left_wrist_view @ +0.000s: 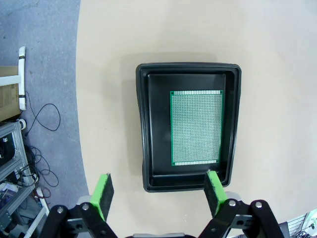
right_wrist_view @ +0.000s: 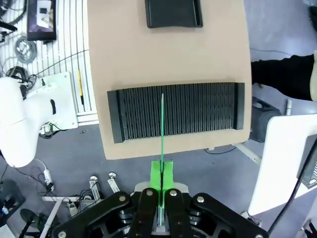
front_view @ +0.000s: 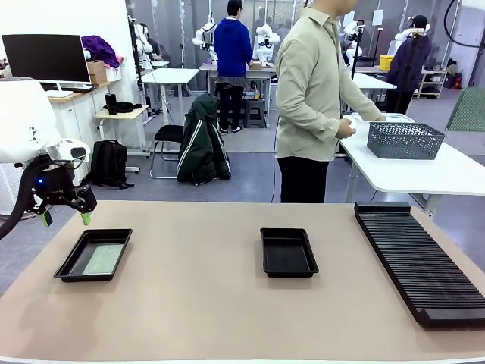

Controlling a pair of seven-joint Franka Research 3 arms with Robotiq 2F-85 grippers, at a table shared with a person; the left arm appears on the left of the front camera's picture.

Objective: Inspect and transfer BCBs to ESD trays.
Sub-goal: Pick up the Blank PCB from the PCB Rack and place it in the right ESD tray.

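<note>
Green pads spread wide mark the left claw (front_view: 67, 218), which hangs open and empty above the tan surface (front_view: 197, 303). Seen from the front, the left ESD tray (front_view: 68, 269) lies below this claw and a little toward the middle of the surface, not touching it. The left wrist view looks straight down past the claw (left_wrist_view: 158, 191). There the tray (left_wrist_view: 141, 124) sits just ahead of the fingertips (left_wrist_view: 103, 191), its near rim falling between the two pads. A BCB (left_wrist_view: 196, 128) lies flat on the tray floor, pushed toward one long wall with a bare black strip along the other. From the front the same BCB (front_view: 104, 258) reads as a pale green patch in the tray.

The right wrist view gives what the front camera does not. The right claw (right_wrist_view: 162, 173) is clamped on a second BCB (right_wrist_view: 162, 129), which is turned edge-on so it reads as a thin green line running straight out from the pads. Far below this claw lies the long ribbed black rack (right_wrist_view: 198, 111), and beyond it the middle ESD tray (right_wrist_view: 173, 12), apparently with nothing in it.

The front view places that tray (front_view: 288, 254) at the centre of the surface and the rack (front_view: 417, 258) along its right side. A person (front_view: 311, 91) stands beyond the far edge, turned toward a grey mesh basket (front_view: 404, 140) on a white table.
</note>
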